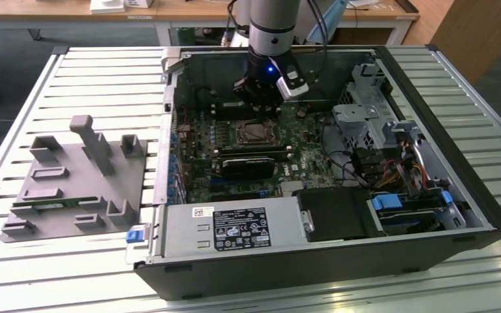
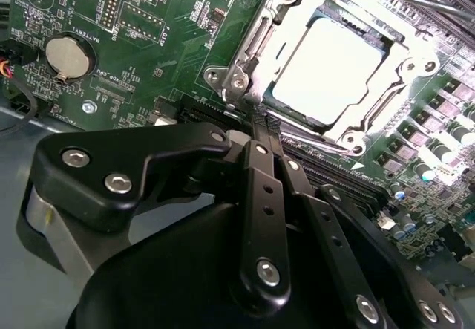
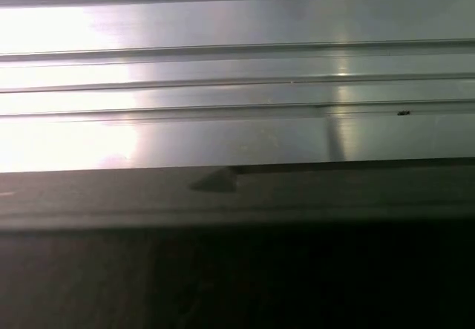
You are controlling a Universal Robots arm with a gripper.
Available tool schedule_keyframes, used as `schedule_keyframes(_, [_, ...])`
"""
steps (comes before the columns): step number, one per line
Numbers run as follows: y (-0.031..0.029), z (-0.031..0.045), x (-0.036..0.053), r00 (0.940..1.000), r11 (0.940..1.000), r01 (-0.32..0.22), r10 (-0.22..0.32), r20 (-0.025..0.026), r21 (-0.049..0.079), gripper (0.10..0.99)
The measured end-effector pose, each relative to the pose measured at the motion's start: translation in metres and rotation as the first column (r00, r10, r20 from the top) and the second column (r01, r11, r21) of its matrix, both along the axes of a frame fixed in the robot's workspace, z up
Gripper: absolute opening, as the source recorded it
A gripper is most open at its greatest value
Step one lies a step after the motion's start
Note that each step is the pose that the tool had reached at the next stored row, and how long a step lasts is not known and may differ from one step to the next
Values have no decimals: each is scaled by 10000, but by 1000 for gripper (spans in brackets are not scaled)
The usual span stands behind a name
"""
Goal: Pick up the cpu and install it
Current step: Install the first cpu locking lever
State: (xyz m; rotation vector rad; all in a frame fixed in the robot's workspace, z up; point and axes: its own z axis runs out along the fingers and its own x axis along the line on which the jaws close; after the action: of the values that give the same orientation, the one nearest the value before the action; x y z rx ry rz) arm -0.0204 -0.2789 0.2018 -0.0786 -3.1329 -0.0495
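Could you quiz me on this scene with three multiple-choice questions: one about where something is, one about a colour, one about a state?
1. Where is the small flat square silvery-grey cpu?
A. On the grey plastic holder tray
B. In the metal-framed socket on the green motherboard
C. On the slatted metal table

2. What colour is the light on the arm's wrist?
A. Red
B. Green
C. Blue

3. The large black computer case is:
A. Closed
B. Open, its inside showing
C. Standing upright

Answers: 1 B, the second wrist view shows the chip inside the socket frame. 2 C, a blue light glows above the gripper. 3 B, the motherboard shows inside the case.
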Motion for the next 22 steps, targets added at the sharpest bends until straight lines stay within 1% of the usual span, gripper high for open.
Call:
schedule_keyframes(5, [1, -3, 0, 10000, 9999, 0, 0, -1, -102, 106])
schedule_keyframes(13, [14, -24, 0, 10000, 9994, 0, 0, -2, -336, 106])
schedule_keyframes(18, [31, -48, 0, 10000, 9994, 0, 0, -4, -350, 106])
schedule_keyframes(22, [34, -53, 0, 10000, 9995, 0, 0, -2, -311, 106])
